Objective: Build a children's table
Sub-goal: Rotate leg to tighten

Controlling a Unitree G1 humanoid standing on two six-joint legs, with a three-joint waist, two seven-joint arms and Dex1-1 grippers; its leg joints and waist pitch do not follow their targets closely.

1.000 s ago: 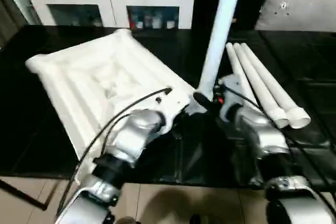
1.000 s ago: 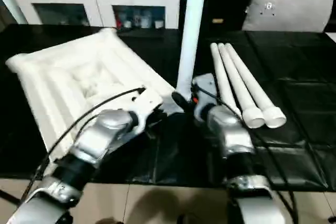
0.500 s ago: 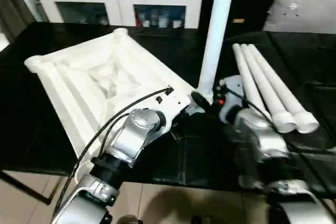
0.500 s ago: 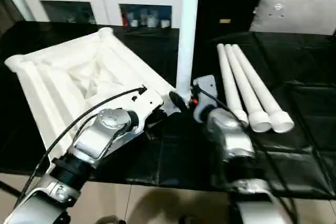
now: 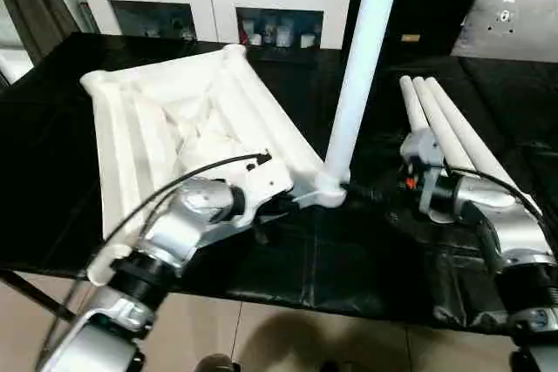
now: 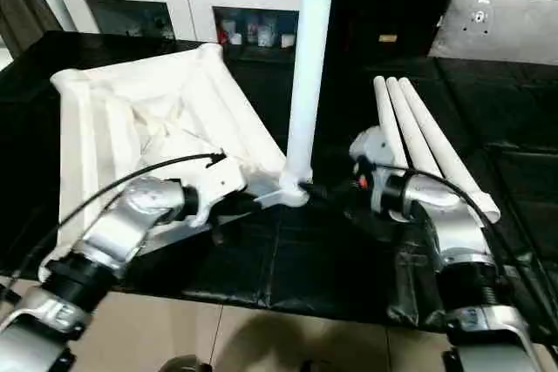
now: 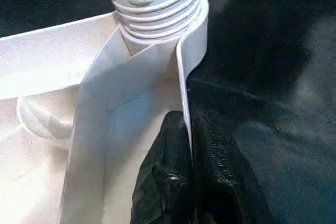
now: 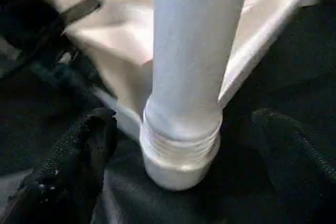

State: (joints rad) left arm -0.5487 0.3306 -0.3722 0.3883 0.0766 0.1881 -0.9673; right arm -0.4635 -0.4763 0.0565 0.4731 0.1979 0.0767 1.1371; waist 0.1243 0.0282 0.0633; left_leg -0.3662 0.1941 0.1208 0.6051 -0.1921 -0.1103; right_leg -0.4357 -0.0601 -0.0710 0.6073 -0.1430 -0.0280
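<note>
A: The white plastic rectangular tabletop [image 5: 183, 141] is lying ribbed side up on the black table [image 5: 349, 259], and a long white tubular leg [image 5: 359, 67] is standing in its near corner socket [image 5: 327, 191]. How are the grippers looking?

B: The left gripper [image 7: 190, 150] is pinching the tabletop's thin rim, fingers closed on it. The right gripper [image 8: 181, 129] is standing wide open, its black fingers [image 8: 79, 150] either side of the leg's threaded base, touching nothing.

A: What is worrying you?

B: The thread rings are showing above the socket, so I'm judging the leg isn't fully seated. Unsupported, it may be tipping, or knocking the three spare white legs [image 5: 453, 128] lying beside it.
</note>
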